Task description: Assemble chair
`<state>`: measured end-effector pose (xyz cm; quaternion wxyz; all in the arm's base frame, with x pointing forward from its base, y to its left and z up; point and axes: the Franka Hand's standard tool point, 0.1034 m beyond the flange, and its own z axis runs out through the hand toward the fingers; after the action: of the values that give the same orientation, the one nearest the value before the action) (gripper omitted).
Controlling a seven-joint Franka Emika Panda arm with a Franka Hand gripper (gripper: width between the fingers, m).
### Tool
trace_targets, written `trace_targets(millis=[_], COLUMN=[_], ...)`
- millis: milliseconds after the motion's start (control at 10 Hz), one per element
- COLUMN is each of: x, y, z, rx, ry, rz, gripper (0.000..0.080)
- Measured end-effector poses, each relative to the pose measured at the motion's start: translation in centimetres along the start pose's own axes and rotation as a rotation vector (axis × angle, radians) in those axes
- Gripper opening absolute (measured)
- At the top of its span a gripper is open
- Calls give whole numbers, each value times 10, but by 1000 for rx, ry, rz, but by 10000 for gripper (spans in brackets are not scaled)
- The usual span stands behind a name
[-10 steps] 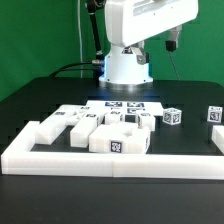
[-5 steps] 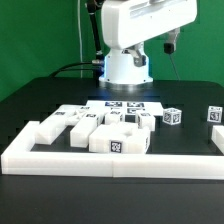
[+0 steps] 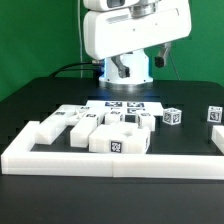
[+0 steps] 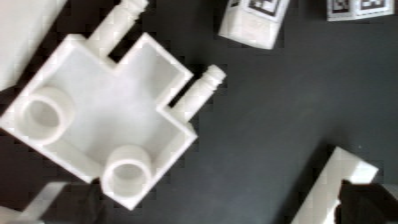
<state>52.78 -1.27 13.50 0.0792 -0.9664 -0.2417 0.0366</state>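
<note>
The chair's loose white tagged parts lie in a cluster (image 3: 105,125) on the black table, with a tagged block (image 3: 118,142) at the front. A small tagged cube (image 3: 173,117) and another part (image 3: 214,114) lie toward the exterior view's right. My gripper (image 4: 217,208) hangs high above them, open, its dark fingertips (image 4: 71,205) wide apart and holding nothing. Far below it in the wrist view lies a flat white part (image 4: 107,110) with two round sockets and two pegs (image 4: 199,85). Two tagged pieces (image 4: 258,20) lie beyond it.
A long low white border rail (image 3: 110,160) runs across the table in front of the parts and turns up at the exterior view's left; a stretch of it (image 4: 338,175) shows in the wrist view. The marker board (image 3: 125,104) lies behind the parts, before the arm's base (image 3: 125,70).
The arm's white upper body has swung toward the exterior view's left and sunk a little. The parts on the table have not moved. The jaws stay open.
</note>
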Motion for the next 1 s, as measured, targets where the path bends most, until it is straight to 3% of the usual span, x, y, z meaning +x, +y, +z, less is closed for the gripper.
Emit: trace_targets(millis=[500,1000], x=[0,23], y=[-2,18], z=[2,29], rx=[1,-1], ry=[-3,-9], rz=[356,843], gripper=[649,649])
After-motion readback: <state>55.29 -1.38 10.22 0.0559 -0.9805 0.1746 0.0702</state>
